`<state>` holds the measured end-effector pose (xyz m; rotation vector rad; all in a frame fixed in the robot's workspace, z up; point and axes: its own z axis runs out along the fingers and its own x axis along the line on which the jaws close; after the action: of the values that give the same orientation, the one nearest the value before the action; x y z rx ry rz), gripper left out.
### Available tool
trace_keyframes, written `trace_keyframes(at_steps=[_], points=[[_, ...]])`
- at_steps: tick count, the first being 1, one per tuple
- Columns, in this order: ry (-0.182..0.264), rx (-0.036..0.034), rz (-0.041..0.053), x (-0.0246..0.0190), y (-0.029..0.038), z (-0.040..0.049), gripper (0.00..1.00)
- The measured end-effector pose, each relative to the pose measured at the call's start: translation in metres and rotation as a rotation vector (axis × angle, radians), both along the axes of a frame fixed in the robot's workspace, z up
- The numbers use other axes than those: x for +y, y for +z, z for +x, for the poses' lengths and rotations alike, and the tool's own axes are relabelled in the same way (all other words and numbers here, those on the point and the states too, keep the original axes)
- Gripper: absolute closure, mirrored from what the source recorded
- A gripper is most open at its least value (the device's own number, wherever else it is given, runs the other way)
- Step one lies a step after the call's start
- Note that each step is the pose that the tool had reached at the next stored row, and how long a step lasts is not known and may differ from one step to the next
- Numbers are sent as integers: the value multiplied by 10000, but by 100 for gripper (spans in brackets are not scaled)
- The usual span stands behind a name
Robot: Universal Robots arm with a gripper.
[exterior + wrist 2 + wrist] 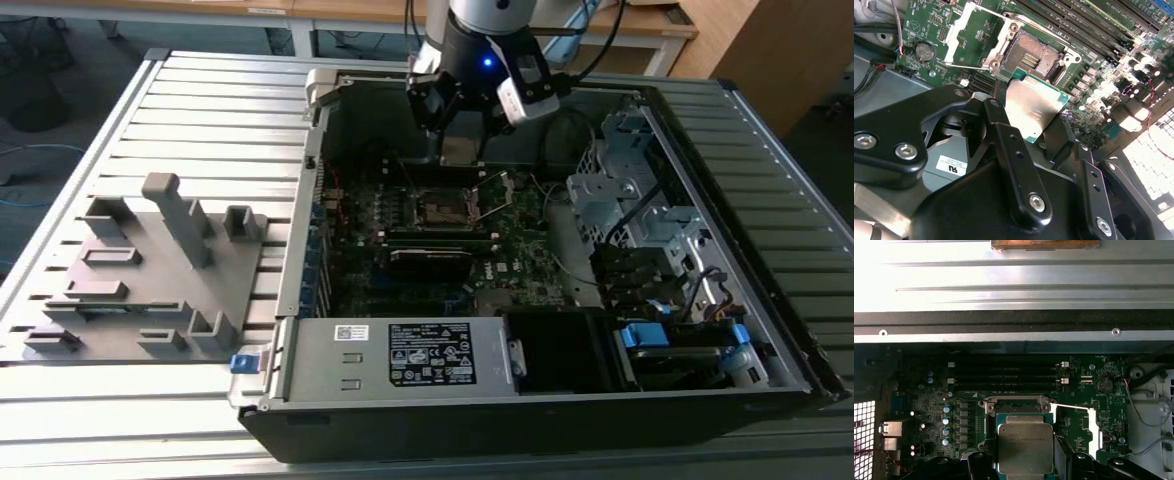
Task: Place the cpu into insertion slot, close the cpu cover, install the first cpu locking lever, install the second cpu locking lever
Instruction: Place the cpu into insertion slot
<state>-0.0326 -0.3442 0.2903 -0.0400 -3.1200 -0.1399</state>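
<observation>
The cpu [458,150] is a flat square chip with a dull grey top, held in my gripper [461,140] over the motherboard inside the open computer case. In both wrist views the gripper [1029,120] [1025,460] is shut on the cpu [1034,107] [1025,447], one black finger on each side. The open insertion slot [1029,55] [447,207] lies just beyond the chip, apart from it. The cpu cover [974,35] [1096,422], a thin silvery frame, is swung open beside the slot. The chip hides much of the socket frame [1014,404] in the first wrist view.
A grey power box [427,355] with a white label fills the case's near edge. A metal drive cage [627,200] and cables stand on the exterior view's right. Memory slots [1004,375] run beside the socket. A grey fixture [147,270] sits on the slatted table [200,100].
</observation>
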Motion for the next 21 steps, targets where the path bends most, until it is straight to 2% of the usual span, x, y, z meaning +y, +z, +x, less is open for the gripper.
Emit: trace_keyframes(at_steps=[12,21], points=[[0,-1,1,0,-16,0,46],[0,-1,3,0,-79,-3,46]])
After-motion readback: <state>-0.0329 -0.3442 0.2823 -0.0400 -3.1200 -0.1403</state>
